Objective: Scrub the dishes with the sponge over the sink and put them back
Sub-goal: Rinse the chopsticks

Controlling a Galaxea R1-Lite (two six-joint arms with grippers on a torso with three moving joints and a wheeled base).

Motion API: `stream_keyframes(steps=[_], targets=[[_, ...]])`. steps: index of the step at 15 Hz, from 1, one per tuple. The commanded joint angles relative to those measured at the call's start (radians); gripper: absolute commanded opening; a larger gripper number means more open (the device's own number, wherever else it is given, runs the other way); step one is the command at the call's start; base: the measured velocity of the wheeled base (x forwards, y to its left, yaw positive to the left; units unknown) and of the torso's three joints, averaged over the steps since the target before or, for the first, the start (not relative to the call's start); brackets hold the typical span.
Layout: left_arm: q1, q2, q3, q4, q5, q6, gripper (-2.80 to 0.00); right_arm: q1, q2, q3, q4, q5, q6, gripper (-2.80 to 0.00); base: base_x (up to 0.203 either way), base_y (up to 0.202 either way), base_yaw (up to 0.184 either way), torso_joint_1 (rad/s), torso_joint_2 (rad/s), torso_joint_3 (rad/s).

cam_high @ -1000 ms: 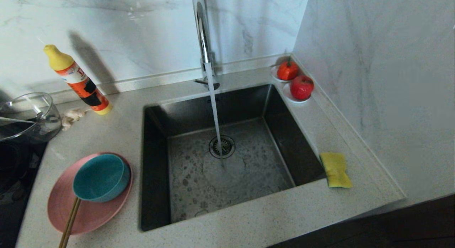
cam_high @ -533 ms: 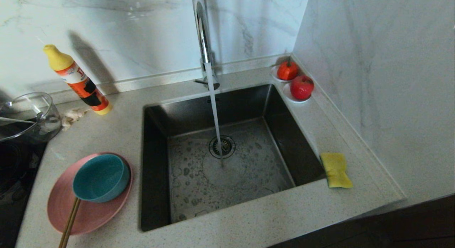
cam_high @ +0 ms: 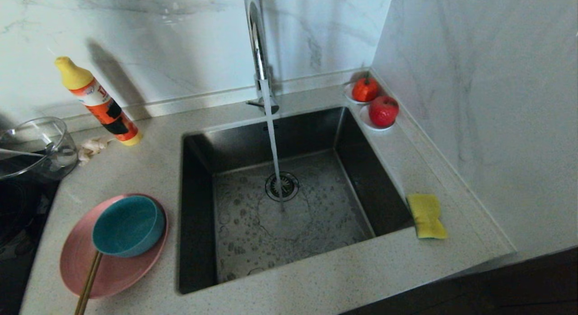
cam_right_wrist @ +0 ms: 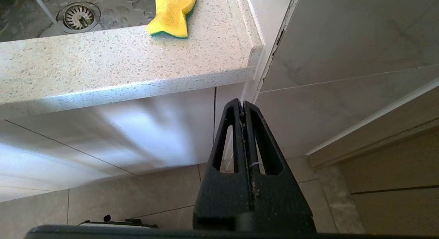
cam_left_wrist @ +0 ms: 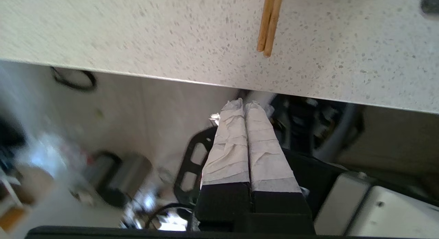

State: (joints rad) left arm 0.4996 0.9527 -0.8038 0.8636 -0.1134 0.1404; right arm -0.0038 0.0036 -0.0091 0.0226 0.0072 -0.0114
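I see my left hand (cam_left_wrist: 244,103) pressed together below the surface (cam_left_wrist: 137,33) edge near the chopsticks (cam_left_wrist: 269,24); right hand (cam_right_wrist: 241,103) likewise, parked low.

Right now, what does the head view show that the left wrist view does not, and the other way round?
Only the head view shows the sink with the tap running, the pink plate bearing the teal bowl, the sponge on the counter's right side, the orange bottle, the glass bowl and two red fruits.

Only the left wrist view shows the left gripper, shut and empty, below the counter's front edge.

Both show the chopsticks and the speckled counter.
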Motion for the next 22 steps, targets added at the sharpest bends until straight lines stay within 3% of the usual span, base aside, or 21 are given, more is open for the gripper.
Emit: stream_keyframes(steps=[1,2,3,6,13,22], targets=[[0.01,0.102,0.005,0.0,-0.012,-0.045,-2.8,-0.001,-0.001,0.0,0.0,0.0,0.001,-2.8,0.0,0.0,0.0,0.0,0.0,0.0],[0.012,0.118,0.005,-0.001,-0.043,-0.073,-2.8,-0.001,-0.001,0.0,0.0,0.0,0.001,-2.8,0.0,0.0,0.0,0.0,0.0,0.0],[0.013,0.138,0.006,-0.003,-0.072,-0.089,0.0,0.001,-0.001,0.0,0.0,0.0,0.001,-2.8,0.0,0.0,0.0,0.0,0.0,0.0],[0.011,0.187,0.017,-0.004,-0.129,-0.155,0.0,-0.001,-0.001,0.0,-0.001,0.0,0.001,-2.8,0.0,0.0,0.0,0.0,0.0,0.0],[0.011,0.272,0.052,-0.005,-0.135,-0.204,0.0,0.0,-0.001,0.0,0.0,0.0,-0.001,-2.8,0.0,0.0,0.0,0.0,0.0,0.0],[-0.021,0.445,0.08,-0.124,-0.149,-0.219,0.0,0.001,-0.001,0.0,0.0,0.0,0.001,-2.8,0.0,0.0,0.0,0.0,0.0,0.0]])
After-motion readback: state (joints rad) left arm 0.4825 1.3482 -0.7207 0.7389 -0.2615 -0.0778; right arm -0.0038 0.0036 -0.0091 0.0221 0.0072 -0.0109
